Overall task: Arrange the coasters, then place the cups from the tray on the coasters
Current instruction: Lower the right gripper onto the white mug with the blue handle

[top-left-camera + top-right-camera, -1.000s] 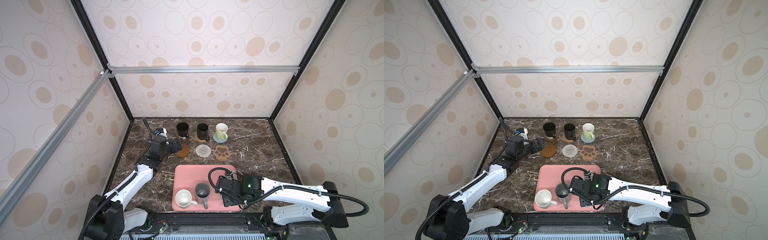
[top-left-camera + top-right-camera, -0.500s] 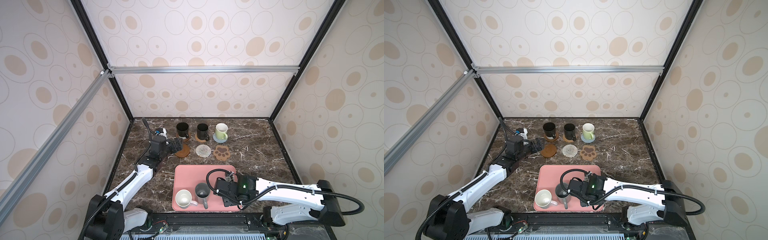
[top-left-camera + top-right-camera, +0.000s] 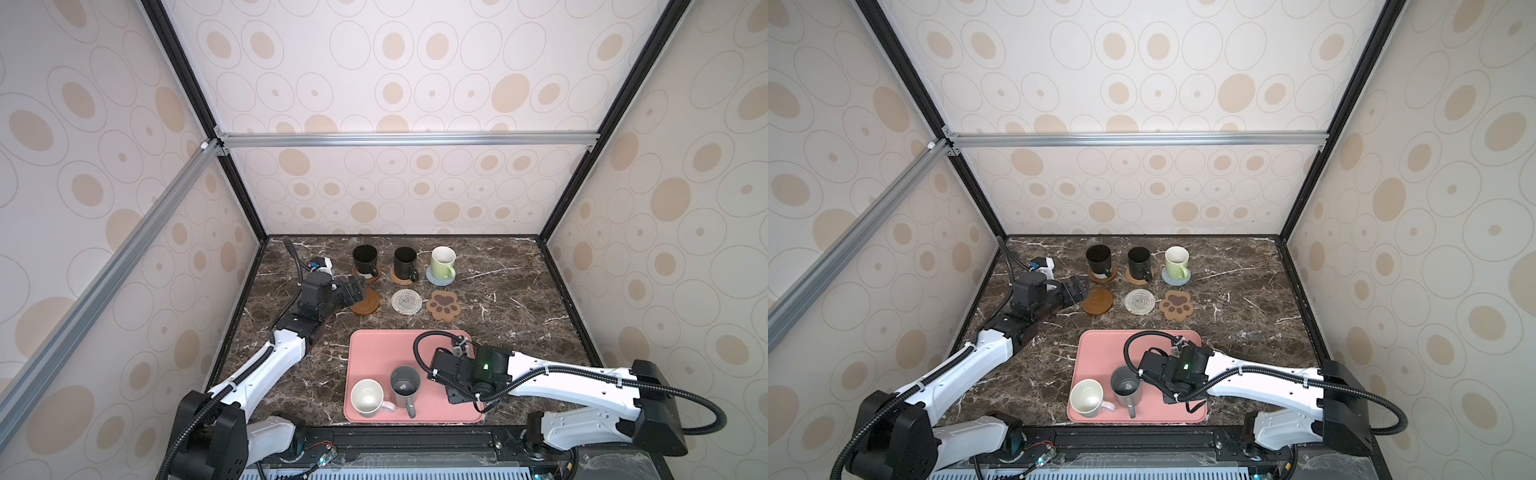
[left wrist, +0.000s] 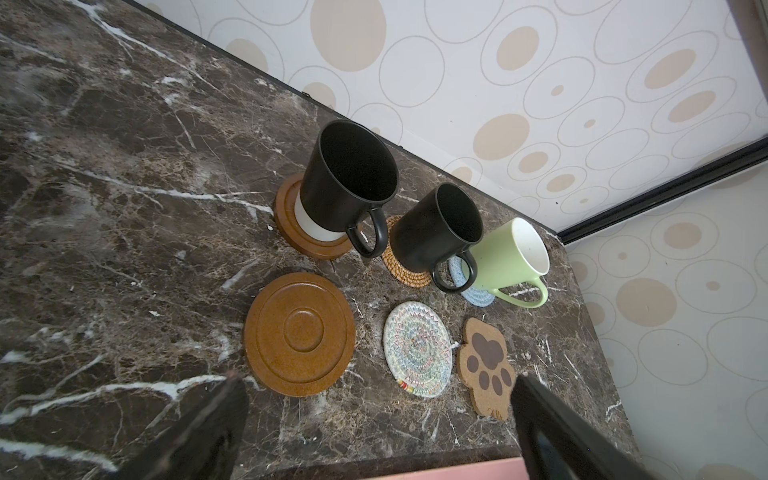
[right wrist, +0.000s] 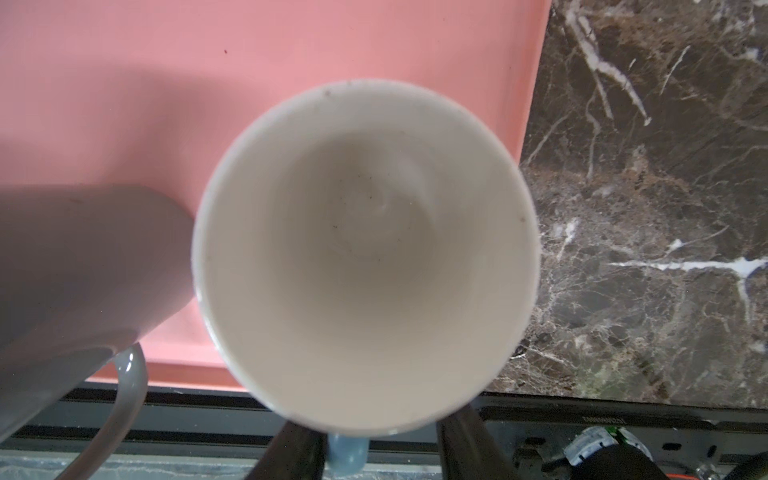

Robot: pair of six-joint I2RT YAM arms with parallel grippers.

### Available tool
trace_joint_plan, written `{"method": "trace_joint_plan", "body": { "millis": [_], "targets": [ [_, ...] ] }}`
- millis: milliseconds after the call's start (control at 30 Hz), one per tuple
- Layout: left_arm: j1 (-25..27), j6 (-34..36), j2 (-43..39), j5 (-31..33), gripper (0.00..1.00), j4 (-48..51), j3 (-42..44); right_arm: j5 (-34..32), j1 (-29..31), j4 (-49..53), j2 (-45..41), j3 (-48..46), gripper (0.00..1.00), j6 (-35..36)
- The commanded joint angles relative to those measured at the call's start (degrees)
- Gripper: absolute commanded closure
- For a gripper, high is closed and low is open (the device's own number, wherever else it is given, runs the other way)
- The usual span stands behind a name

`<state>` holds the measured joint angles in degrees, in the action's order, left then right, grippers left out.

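Note:
On the pink tray (image 3: pixel 376 353) stand a white cup (image 3: pixel 367 397) and a grey cup (image 3: pixel 404 384). My right gripper (image 3: pixel 455 395) hangs over a third cup (image 5: pixel 365 249), which has a light blue handle (image 5: pixel 348 453). Its fingers stand either side of that handle, one touching, the other apart. In both top views this cup is hidden under the gripper. Two black cups (image 3: pixel 365 258) (image 3: pixel 405 262) and a green cup (image 3: pixel 442 262) sit on coasters at the back. A wooden coaster (image 3: pixel 365 302), a whitish woven one (image 3: pixel 406 301) and a paw one (image 3: pixel 444 305) lie bare. My left gripper (image 3: pixel 355 291) is open beside the wooden one.
The grey cup (image 5: pixel 83 270) stands close beside the cup under my right gripper. The tray's near rim (image 5: pixel 187 374) runs along the table's front edge. Dark marble table (image 3: pixel 519 299) lies bare to the right of the coasters. Walls enclose three sides.
My right gripper has shifted a little to the left over the tray and its jaws have narrowed round the blue handle. The left arm has not moved.

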<state>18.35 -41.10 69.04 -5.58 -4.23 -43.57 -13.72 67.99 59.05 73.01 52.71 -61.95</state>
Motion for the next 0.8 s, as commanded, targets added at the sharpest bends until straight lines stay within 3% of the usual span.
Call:
{"method": "trace_joint_plan", "body": {
  "millis": [0,267,767],
  "targets": [
    [-0.51,-0.99,-1.36,-0.30,0.00,-0.52,-0.03,-1.41,-1.82,-1.08,0.02,-0.33,0.58,3.48],
    [-0.51,-2.04,-2.42,-0.51,0.00,-0.64,0.60,-1.90,-5.45,-3.08,1.59,-0.54,0.67,8.82],
    [-0.51,-2.95,-5.66,0.14,0.00,-0.17,2.52,-1.65,-8.36,-9.01,5.94,-0.22,0.73,14.13]
  ]
}}
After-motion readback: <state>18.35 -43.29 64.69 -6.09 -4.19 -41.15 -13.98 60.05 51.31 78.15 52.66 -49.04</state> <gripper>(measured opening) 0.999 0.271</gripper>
